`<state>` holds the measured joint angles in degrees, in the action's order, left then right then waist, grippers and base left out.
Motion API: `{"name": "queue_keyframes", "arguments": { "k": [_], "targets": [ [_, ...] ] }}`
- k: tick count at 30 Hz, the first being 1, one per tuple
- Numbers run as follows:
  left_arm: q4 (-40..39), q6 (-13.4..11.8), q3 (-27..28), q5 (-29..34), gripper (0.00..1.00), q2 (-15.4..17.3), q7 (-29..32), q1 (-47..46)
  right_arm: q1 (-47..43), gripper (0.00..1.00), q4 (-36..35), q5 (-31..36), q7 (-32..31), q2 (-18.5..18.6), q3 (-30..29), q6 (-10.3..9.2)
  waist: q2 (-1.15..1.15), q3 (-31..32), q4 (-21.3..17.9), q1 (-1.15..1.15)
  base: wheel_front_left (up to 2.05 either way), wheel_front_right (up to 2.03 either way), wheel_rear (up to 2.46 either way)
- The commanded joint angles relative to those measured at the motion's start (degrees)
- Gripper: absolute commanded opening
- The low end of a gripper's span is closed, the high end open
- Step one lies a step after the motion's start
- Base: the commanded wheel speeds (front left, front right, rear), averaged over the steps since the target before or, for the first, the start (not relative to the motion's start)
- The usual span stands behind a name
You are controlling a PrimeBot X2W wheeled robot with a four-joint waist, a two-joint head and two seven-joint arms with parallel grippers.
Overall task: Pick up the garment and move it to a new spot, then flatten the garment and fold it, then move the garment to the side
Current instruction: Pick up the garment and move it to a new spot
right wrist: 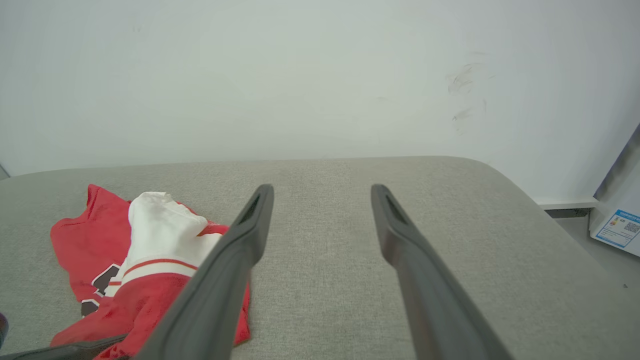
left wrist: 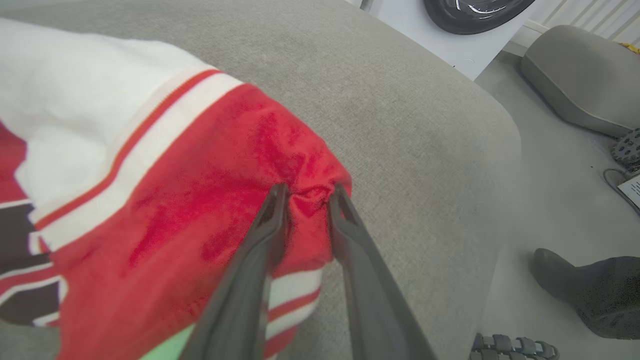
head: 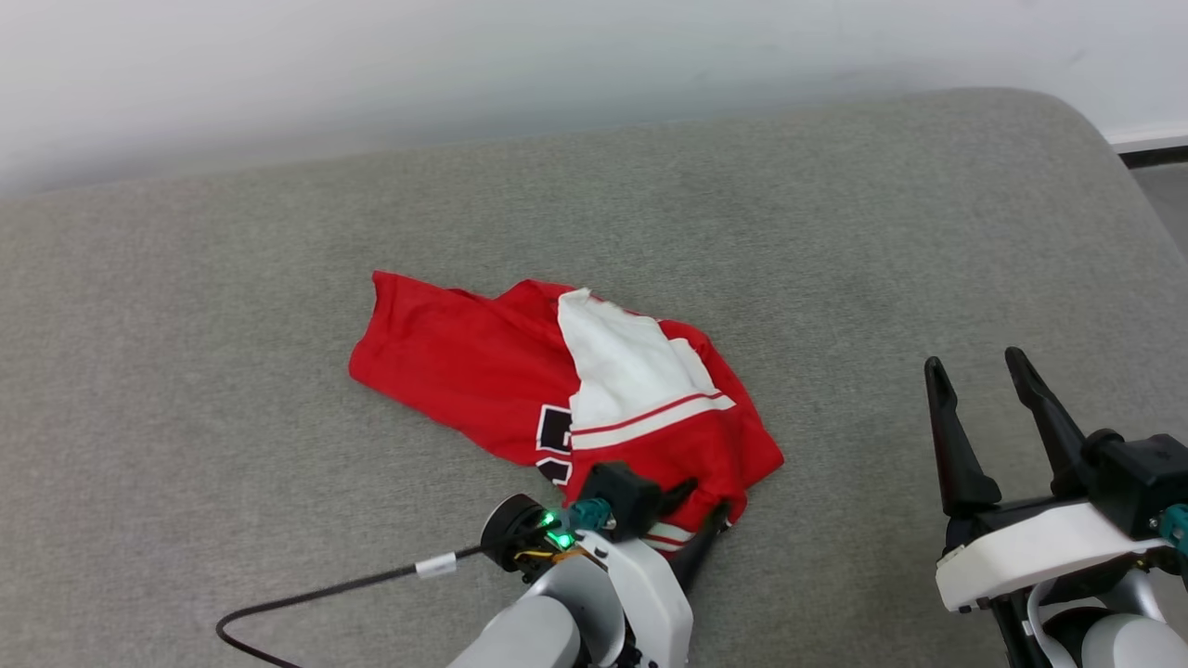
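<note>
Two left fingers point(left wrist: 260, 250) pinch the garment point(head: 445, 362); right fingers point(right wrist: 240, 240) gape wide; its black lettering point(head: 554, 443) is unreadable.

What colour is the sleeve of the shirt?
The sleeve is white with a thin red stripe; the left wrist view shows it best.

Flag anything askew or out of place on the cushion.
The garment lies crumpled, not flat: a white sleeve is flopped across the red body, covering part of the black lettering, and the left gripper straddles a bunched fold at the near edge.
</note>
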<state>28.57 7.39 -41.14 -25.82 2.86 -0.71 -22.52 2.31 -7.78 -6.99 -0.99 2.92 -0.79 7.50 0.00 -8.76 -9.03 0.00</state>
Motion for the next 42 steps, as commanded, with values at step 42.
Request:
{"name": "queue_keyframes", "arguments": {
  "k": [42],
  "targets": [
    [-25.0,-21.3,20.3,-0.9,1.0,18.2,-9.2,17.7,-5.0,1.0,1.4,0.7,-2.9,-0.1,-1.8,-0.02,0.0,9.4,8.4,0.0,0.0,0.0,0.0]
  ]
}}
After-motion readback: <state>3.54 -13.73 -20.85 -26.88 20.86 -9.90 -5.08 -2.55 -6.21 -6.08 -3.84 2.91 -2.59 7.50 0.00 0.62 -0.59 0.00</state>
